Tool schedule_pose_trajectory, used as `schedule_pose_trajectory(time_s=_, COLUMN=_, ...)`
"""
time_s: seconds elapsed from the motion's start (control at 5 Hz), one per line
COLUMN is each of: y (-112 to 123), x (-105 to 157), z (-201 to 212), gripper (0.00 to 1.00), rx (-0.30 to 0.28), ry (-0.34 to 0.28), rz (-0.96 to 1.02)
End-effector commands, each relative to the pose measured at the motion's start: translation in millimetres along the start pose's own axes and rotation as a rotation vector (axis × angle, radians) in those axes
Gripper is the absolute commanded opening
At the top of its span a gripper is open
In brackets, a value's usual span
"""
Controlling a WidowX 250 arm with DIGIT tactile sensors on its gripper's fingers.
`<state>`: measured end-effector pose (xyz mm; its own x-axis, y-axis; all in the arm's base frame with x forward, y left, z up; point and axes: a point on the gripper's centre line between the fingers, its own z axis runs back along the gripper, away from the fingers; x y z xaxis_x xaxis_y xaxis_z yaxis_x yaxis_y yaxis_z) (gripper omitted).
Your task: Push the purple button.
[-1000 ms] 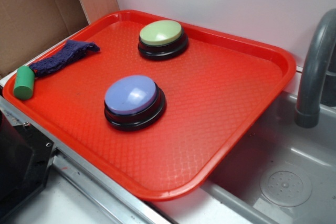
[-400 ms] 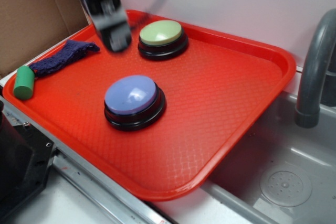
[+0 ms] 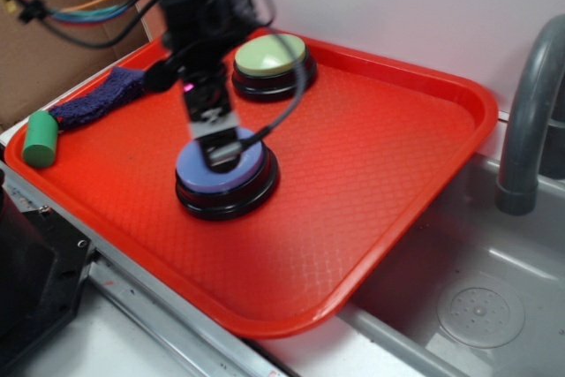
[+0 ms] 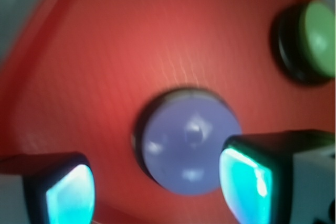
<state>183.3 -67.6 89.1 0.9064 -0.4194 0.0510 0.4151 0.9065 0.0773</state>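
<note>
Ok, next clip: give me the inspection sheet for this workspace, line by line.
Surface: red tray with a textured floor, lying beside a grey sink basin.
Job's things: purple button near the tray's middle, on a black base.
Clutter: green button toward the tray's back; dark purple cloth and green cylinder at the tray's left edge.
Grippers: gripper directly over the purple button; wrist view shows the fingers spread apart with the dome between them. No contact yet, the fingers are still above it.
Cables: black cable looping beside the arm; coloured wires at upper left.
Surroundings: grey faucet, white wall, cardboard at left.
</note>
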Motion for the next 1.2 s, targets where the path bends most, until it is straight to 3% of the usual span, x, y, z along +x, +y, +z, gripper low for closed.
schedule_pose_trajectory(time_s=0.0, y=25.9, x=3.8, z=0.1, gripper=1.00, rx=0.015, ry=-0.044, rz=0.007)
schedule_pose_trajectory(time_s=0.4, y=25.9, x=3.8, z=0.1, gripper=1.00, rx=0.015, ry=-0.044, rz=0.007)
schedule_pose_trajectory(time_s=0.6, y=11.7, x=3.2, z=-32.4, gripper=1.00, rx=-0.030, ry=0.042, rz=-0.006)
schedule_pose_trajectory(time_s=1.0, y=10.2, x=8.9, z=-42.3, gripper=1.00, rx=-0.010, ry=0.096, rz=-0.018)
